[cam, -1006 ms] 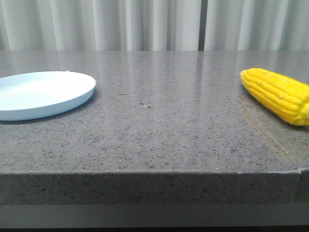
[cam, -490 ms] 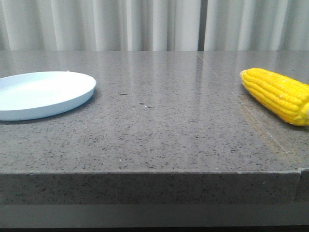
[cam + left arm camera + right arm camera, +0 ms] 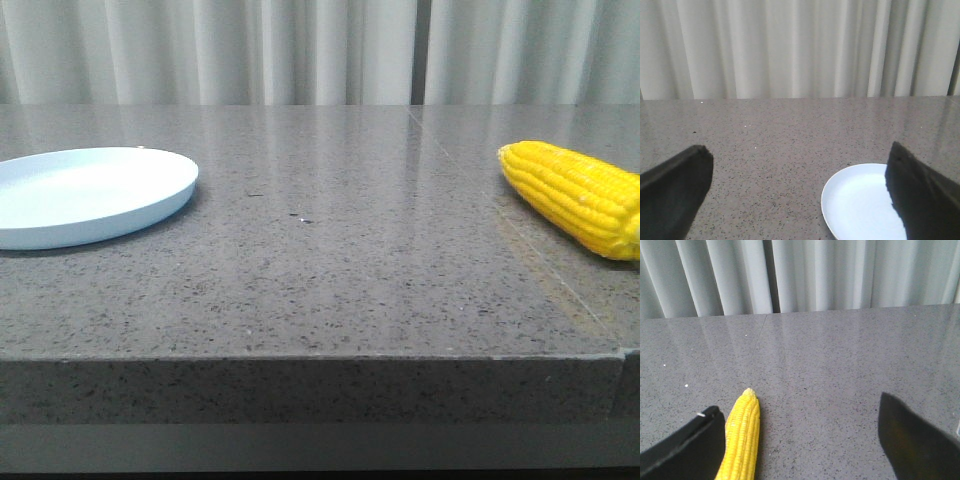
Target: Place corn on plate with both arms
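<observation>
The yellow corn [image 3: 578, 197] lies on the grey table at the far right, its tapered tip toward the middle. The pale-blue plate [image 3: 85, 193] sits at the far left, empty. Neither gripper shows in the front view. In the left wrist view the left gripper [image 3: 800, 165] is open and empty, with the plate [image 3: 857, 205] near its one finger [image 3: 920, 195]. In the right wrist view the right gripper [image 3: 800, 427] is open and empty, with the corn [image 3: 742, 437] lying just inside its one finger [image 3: 685, 447].
The grey speckled table [image 3: 330, 260] has its front edge close to the camera. Pale curtains [image 3: 320, 50] hang behind the far edge. A seam in the tabletop [image 3: 560, 270] runs near the corn.
</observation>
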`<state>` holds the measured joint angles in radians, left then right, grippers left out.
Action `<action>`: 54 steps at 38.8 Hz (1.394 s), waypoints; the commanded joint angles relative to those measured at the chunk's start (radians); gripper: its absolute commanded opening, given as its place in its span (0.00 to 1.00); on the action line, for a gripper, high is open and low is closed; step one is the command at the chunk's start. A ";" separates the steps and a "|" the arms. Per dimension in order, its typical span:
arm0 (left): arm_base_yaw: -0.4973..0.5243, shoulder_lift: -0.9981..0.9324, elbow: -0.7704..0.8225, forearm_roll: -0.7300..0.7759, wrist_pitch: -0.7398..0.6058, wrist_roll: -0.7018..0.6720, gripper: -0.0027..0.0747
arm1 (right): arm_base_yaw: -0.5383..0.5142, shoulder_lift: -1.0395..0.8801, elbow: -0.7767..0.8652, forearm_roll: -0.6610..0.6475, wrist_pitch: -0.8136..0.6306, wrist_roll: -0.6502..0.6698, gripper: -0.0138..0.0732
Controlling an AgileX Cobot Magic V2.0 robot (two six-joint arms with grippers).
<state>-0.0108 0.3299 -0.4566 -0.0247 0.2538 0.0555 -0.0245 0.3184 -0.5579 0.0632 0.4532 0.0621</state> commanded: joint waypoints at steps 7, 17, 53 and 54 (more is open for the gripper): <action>0.002 0.063 -0.045 -0.006 -0.130 -0.002 0.91 | -0.006 0.017 -0.036 0.009 -0.074 -0.004 0.90; 0.002 0.391 -0.217 -0.006 0.040 -0.002 0.91 | -0.006 0.017 -0.036 0.009 -0.074 -0.004 0.90; -0.060 1.311 -0.873 -0.056 0.727 -0.002 0.70 | -0.006 0.017 -0.036 0.009 -0.074 -0.004 0.90; -0.060 1.316 -0.873 -0.056 0.732 -0.002 0.67 | -0.006 0.017 -0.036 0.009 -0.074 -0.004 0.90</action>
<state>-0.0648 1.6774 -1.2949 -0.0674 0.9924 0.0555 -0.0245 0.3184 -0.5579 0.0632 0.4532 0.0621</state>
